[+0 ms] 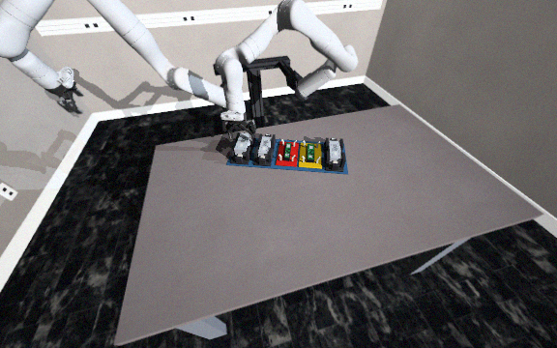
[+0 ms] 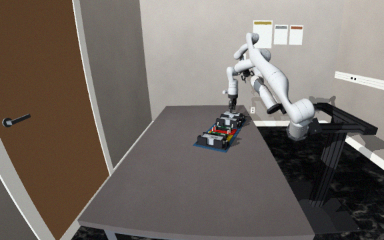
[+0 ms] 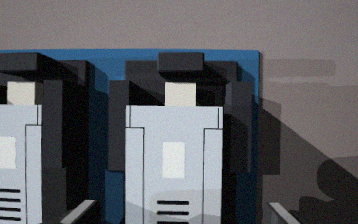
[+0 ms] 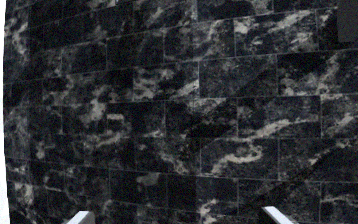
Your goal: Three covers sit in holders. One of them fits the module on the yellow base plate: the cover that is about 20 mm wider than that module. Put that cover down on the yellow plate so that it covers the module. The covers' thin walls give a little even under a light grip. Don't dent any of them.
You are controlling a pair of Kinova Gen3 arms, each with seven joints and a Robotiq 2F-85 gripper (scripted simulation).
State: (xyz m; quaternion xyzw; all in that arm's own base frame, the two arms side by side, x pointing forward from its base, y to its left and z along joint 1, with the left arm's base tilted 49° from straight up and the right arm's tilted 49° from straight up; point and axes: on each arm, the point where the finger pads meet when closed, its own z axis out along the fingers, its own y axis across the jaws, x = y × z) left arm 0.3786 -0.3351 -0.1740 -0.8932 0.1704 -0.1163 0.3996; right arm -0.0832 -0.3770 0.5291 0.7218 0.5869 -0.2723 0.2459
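Three grey-white covers sit in black holders: an end cover [image 1: 243, 144] [image 2: 233, 114] [image 3: 174, 150], one beside it [image 1: 265, 146] [image 2: 228, 121] [image 3: 6, 125], and one at the other end [image 1: 335, 152] [image 2: 213, 137]. The yellow base plate [image 1: 310, 164] [image 2: 229, 137] carries a green module [image 1: 310, 152] and white posts; no cover is on it. My left gripper [image 1: 241, 132] [image 2: 232, 110] [image 3: 180, 215] is open and empty, just above the first end cover, with a fingertip off either side of it. My right gripper [image 1: 72, 101] [image 4: 175, 215] is open and empty, far from the board.
A red base plate [image 1: 286, 162] with a green module [image 1: 288, 151] and posts lies between the yellow plate and the middle cover's holder. All stand on a blue board [image 1: 283, 167] [image 2: 210, 148] [image 3: 247, 56] near the table's rear edge. The right gripper hangs over the dark floor [image 4: 180, 125].
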